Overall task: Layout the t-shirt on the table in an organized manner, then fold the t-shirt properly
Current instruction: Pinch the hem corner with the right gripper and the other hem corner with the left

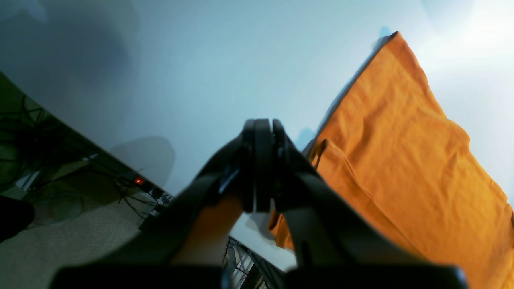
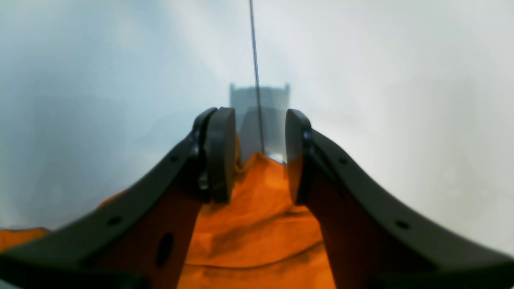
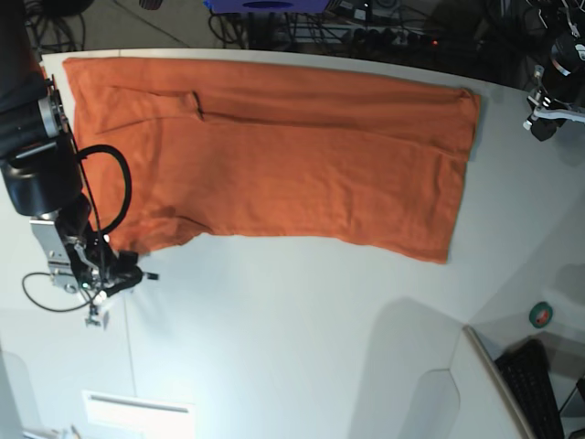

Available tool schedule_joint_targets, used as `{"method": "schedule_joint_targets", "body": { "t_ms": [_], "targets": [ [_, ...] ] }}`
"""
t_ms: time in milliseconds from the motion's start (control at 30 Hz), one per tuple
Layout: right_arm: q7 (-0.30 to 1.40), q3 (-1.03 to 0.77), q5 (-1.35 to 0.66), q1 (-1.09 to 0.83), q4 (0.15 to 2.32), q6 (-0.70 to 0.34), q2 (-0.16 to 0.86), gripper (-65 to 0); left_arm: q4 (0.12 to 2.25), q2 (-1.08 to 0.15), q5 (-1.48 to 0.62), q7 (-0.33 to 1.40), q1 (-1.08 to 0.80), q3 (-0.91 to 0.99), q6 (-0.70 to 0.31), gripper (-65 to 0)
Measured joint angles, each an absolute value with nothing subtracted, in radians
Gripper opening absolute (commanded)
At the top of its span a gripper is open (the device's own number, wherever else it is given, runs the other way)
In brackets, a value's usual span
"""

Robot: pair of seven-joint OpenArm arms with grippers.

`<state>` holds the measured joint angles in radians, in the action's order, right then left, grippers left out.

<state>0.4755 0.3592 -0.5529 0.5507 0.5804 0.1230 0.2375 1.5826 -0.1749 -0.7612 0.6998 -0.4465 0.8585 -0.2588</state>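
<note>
Orange t-shirt (image 3: 274,155) spread flat and long across the far half of the white table (image 3: 302,347), folded lengthwise into a band, its left end at the table's far left corner, its right end short of the right edge. Right gripper (image 3: 117,272) down at the shirt's near left corner, by the dark seam line (image 2: 254,60) of the tabletop. Seen from the right wrist camera: fingers (image 2: 220,154) apart with a clear gap, orange cloth (image 2: 257,224) lying in that gap and beneath, its tip reaching just between the pads; whether the pads actually touch the cloth, hard to tell. Nothing clamped there. Left gripper (image 1: 263,168) seen in the left wrist view, jaws pressed together with no gap, nothing visibly held between the tips. Shirt (image 1: 401,160) just to that gripper's right, a folded edge with a small loop of hem close beside the fingers, apart from them as far as can be judged. Bare table beyond the tips.
</note>
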Motion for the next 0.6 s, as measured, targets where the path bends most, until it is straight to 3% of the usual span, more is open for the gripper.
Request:
{"method": "schedule_joint_targets", "body": {
  "t_ms": [600],
  "targets": [
    [0.551, 0.359, -0.553, 0.532, 0.616, 0.123, 0.234, -44.1, 1.583, -0.175, -0.761, 0.700, -0.446, 0.859, -0.259, -65.0]
  ]
}}
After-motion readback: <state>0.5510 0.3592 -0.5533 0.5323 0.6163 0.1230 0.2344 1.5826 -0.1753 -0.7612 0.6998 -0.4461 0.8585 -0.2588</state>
